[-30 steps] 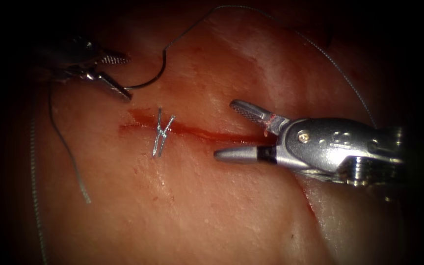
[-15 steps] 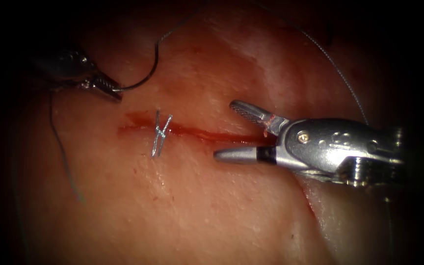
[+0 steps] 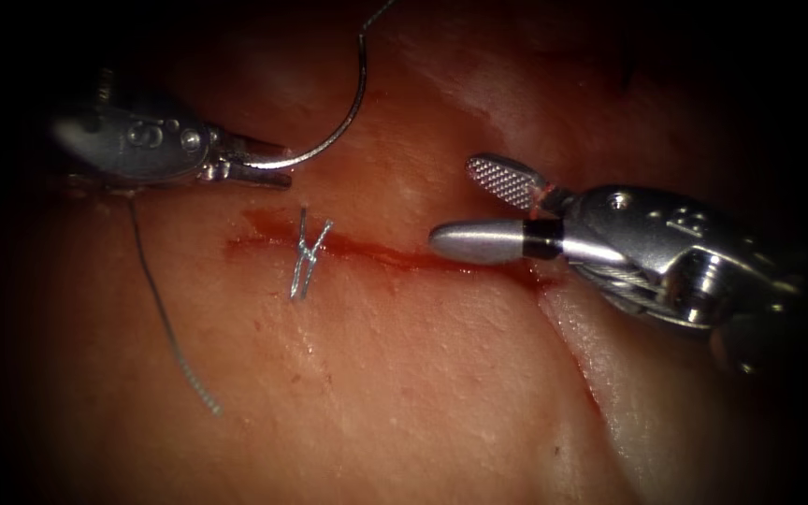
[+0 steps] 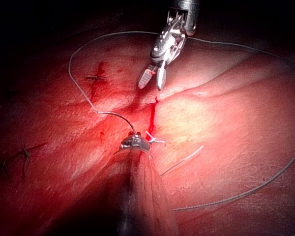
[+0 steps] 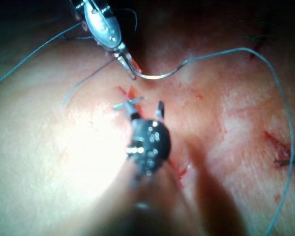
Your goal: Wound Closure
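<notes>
My left tool [image 3: 276, 165] is shut on the curved needle [image 3: 343, 117] close to the end away from the thread. The needle arcs upward free of the tissue [image 3: 395, 393], above the left end of the cut [image 3: 395, 254]. Thread [image 4: 236, 46] runs off from the needle's upper end. My right tool [image 3: 455, 204] hovers over the right part of the cut, its jaws open and holding nothing. A knotted stitch [image 3: 306, 252] with short cut ends crosses the cut. In the left wrist view the left tool [image 4: 134, 142] grips the needle [image 4: 119, 116], with the right tool [image 4: 155, 76] beyond.
A loose thread tail [image 3: 170, 327] trails over the tissue below the left tool. Red fluid [image 3: 264, 224] lines the cut. Older dark stitches [image 4: 96, 77] lie on another part of the tissue. A long thread loop [image 5: 280, 113] drapes across the surface.
The left tool's jaws closed on the needle, then it swung right and turned the needle's arc upward. The right tool rolled and shifted up and to the right, still open.
</notes>
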You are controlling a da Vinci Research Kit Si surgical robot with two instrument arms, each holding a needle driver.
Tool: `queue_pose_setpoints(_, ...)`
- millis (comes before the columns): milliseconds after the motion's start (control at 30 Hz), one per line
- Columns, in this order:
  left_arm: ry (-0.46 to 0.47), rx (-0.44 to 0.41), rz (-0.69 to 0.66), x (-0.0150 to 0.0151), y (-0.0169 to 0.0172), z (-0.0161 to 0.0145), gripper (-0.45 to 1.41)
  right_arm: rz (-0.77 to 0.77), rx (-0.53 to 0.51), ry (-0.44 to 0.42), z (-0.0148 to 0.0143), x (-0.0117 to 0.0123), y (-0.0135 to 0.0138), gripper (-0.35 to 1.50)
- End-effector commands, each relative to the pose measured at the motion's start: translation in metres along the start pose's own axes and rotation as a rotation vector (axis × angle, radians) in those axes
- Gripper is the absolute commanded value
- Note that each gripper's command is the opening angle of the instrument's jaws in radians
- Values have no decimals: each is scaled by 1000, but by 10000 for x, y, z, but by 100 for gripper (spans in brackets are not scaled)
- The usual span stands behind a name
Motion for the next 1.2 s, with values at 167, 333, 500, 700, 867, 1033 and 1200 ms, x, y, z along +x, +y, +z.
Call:
queue_pose_setpoints(167, 36, 49, 71, 3, 9, 7, -45, 126, 42, 37, 12, 4, 6, 106)
queue_pose_setpoints(333, 44, 91, 129, 8, 22, 1, -45, 187, 67, 37, 23, 11, 23, 106)
queue_pose_setpoints(500, 55, 111, 175, 14, 32, -4, -45, 234, 96, 44, 36, 17, 39, 108)
queue_pose_setpoints(700, 61, 133, 225, 19, 36, -7, -45, 291, 220, 60, 48, 18, 41, 116)
queue_pose_setpoints(867, 53, 139, 243, 21, 36, -6, -45, 302, 299, 77, 51, 20, 27, 121)
queue_pose_setpoints(1033, 51, 140, 247, 23, 37, -4, -45, 303, 317, 70, 59, 21, 16, 120)
queue_pose_setpoints(1200, 58, 146, 259, 29, 41, -3, -45, 297, 302, 84, 70, 21, 16, 99)
